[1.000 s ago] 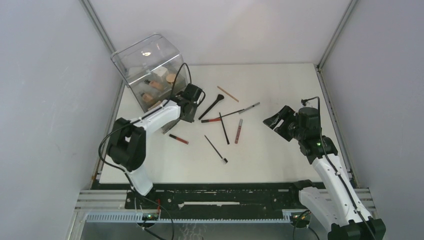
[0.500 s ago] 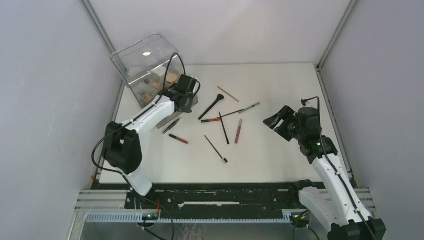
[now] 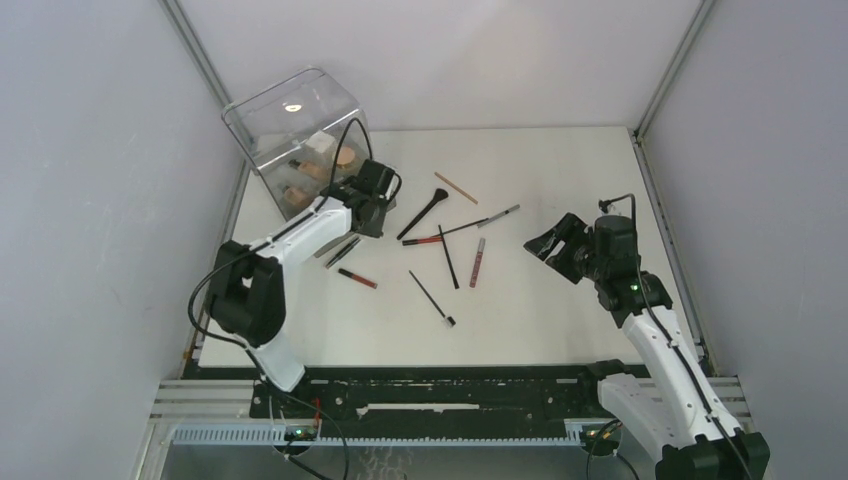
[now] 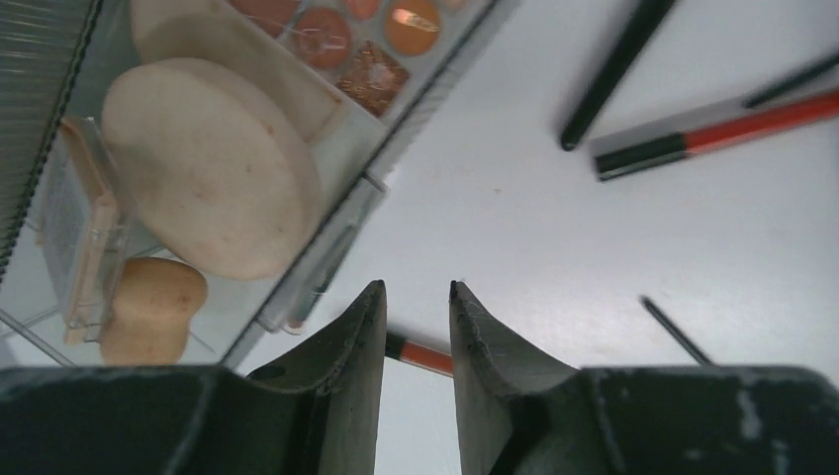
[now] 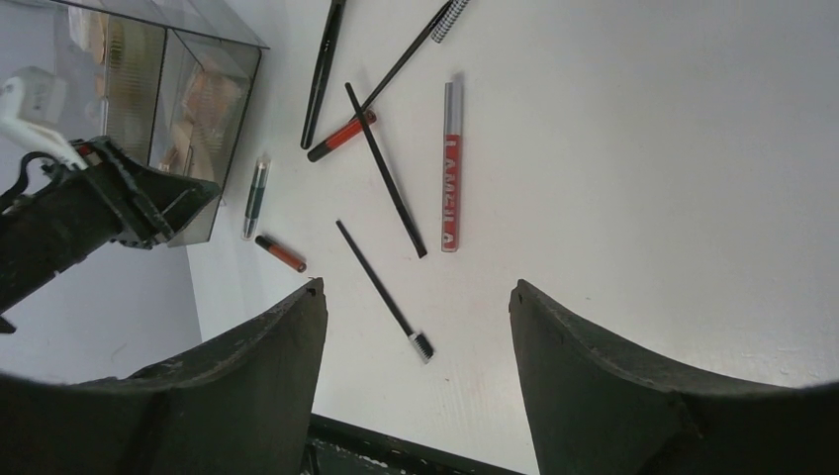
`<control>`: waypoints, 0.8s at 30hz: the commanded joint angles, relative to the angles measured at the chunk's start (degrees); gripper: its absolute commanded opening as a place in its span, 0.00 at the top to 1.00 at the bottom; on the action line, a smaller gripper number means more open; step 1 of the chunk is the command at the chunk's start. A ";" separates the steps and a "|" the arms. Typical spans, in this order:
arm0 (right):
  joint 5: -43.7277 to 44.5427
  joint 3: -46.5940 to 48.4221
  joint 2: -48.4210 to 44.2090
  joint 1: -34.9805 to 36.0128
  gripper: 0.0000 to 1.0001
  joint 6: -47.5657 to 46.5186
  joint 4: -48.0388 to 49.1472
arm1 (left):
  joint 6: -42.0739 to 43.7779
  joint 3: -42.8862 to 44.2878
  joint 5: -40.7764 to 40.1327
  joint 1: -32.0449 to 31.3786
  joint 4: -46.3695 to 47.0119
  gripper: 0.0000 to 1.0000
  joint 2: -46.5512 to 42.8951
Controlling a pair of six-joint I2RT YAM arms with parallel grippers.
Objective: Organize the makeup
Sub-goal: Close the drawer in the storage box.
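The makeup lies scattered mid-table: a black brush [image 3: 424, 213], a red lip tube [image 3: 428, 240], a red gloss tube [image 3: 477, 262], a thin black stick [image 3: 448, 257], a white-tipped brush [image 3: 432, 299], a small red tube [image 3: 357, 278] and a clear tube [image 3: 343, 251]. My left gripper [image 3: 368, 215] hovers by the clear box's [image 3: 290, 125] front corner. Its jaws [image 4: 416, 287] are narrowly open and empty, with the small red tube [image 4: 425, 354] on the table behind them. A round tan compact [image 4: 208, 168] and a peach sponge [image 4: 148, 307] sit inside the box. My right gripper [image 3: 550, 245] hangs wide open [image 5: 416, 287] to the right of the pile.
A thin wooden stick [image 3: 455, 187] and a grey pencil [image 3: 497, 216] lie at the far side of the pile. Grey walls close in the table on the left, right and back. A black rail [image 3: 450, 385] runs along the near edge.
My left gripper rose a little and shifted slightly by the box. The right gripper barely shifted.
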 commanded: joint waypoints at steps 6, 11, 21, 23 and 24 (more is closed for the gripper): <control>0.07 0.16 -2.15 -0.36 0.26 -1.19 1.52 | 6.75 6.59 -13.38 8.84 10.75 0.67 3.64; 1.33 0.12 -2.60 -0.36 0.26 -1.07 0.60 | 7.28 7.83 -13.71 8.61 10.79 0.67 2.49; -1.58 0.16 0.84 -0.36 0.27 -0.34 4.48 | 2.53 -1.10 -5.32 2.77 11.09 0.67 -5.86; -1.24 0.11 0.86 -0.28 0.27 -0.67 4.22 | 0.91 -2.33 -4.01 2.65 11.59 0.67 -6.71; -1.06 0.10 0.86 -0.27 0.27 -0.85 3.99 | 0.59 -2.88 -3.69 2.68 11.88 0.67 -6.90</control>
